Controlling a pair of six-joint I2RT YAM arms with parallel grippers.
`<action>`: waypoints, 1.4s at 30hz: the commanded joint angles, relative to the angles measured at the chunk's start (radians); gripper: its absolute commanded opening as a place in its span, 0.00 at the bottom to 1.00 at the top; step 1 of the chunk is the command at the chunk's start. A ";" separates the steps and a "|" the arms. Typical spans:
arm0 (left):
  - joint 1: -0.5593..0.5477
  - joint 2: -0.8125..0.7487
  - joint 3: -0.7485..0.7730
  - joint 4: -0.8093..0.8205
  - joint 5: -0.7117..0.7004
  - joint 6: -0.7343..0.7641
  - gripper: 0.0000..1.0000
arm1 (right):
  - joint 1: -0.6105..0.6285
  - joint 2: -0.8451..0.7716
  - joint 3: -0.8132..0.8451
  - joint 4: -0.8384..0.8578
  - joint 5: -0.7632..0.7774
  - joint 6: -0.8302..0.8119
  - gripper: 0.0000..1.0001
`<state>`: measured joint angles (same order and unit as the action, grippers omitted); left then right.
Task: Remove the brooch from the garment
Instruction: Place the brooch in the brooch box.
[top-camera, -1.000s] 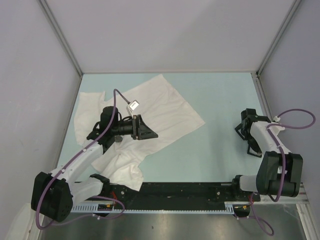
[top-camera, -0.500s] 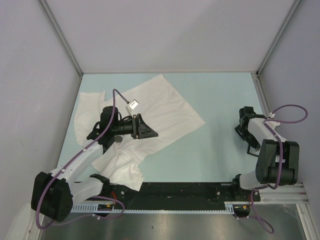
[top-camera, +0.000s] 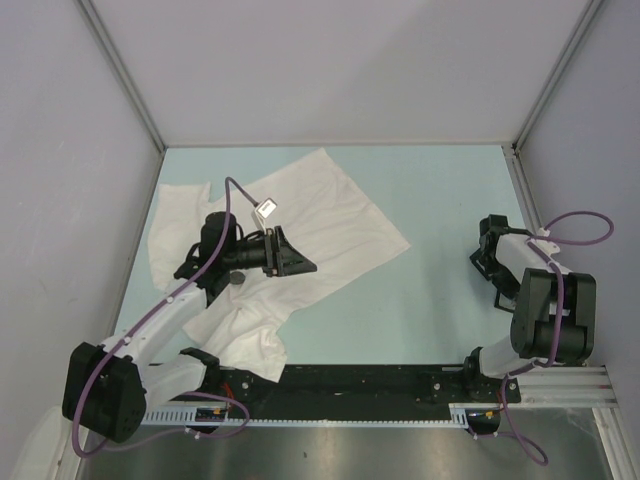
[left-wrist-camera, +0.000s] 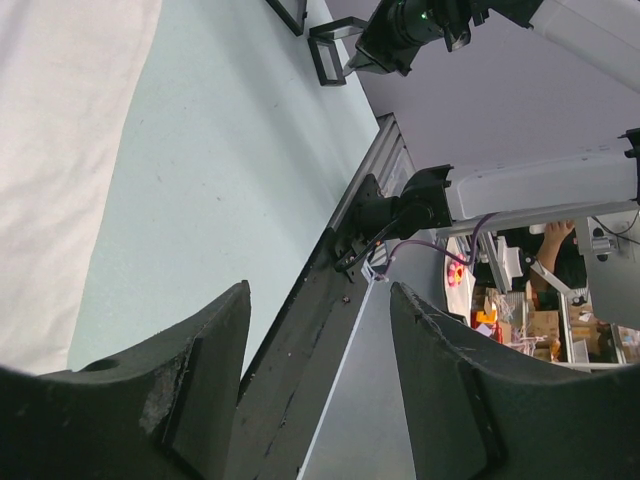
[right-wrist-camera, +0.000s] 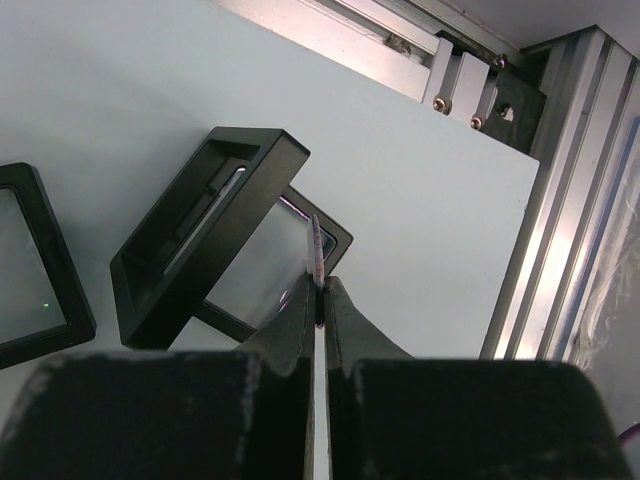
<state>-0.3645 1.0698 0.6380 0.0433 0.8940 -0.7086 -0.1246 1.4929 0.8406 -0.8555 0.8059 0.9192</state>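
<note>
The garment (top-camera: 300, 225), a white short-sleeved shirt, lies crumpled on the left half of the table; its edge also shows in the left wrist view (left-wrist-camera: 60, 150). My left gripper (top-camera: 292, 258) hovers over the shirt's middle, open and empty, its jaws (left-wrist-camera: 320, 400) wide apart. My right gripper (top-camera: 487, 258) is at the table's right side, far from the shirt. In the right wrist view the right gripper (right-wrist-camera: 318, 295) is shut on the brooch (right-wrist-camera: 315, 245), a thin flat purple-white piece seen edge-on, held above a black box.
A black open box with a glassy floor (right-wrist-camera: 215, 240) and a second black frame (right-wrist-camera: 30, 265) lie on the pale green table under the right gripper. The aluminium rail (right-wrist-camera: 560, 170) and wall stand close to the right. A small white connector sits on the left gripper, at the end of its purple cable.
The right arm's rear links have swung inward and its cable has shifted, with the gripper staying near the right edge. The left arm and the shirt have not moved.
</note>
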 joint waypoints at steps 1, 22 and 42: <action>-0.007 0.002 0.012 0.040 0.003 -0.014 0.63 | -0.004 0.006 0.023 -0.017 0.049 0.030 0.00; -0.007 -0.014 0.009 0.032 0.011 -0.006 0.62 | 0.006 0.027 0.022 0.003 0.010 0.006 0.12; -0.007 -0.018 0.012 0.032 0.008 -0.009 0.63 | 0.089 -0.019 0.023 0.046 0.065 -0.059 0.43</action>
<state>-0.3645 1.0714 0.6380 0.0437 0.8944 -0.7082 -0.0696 1.5200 0.8406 -0.8249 0.8017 0.8696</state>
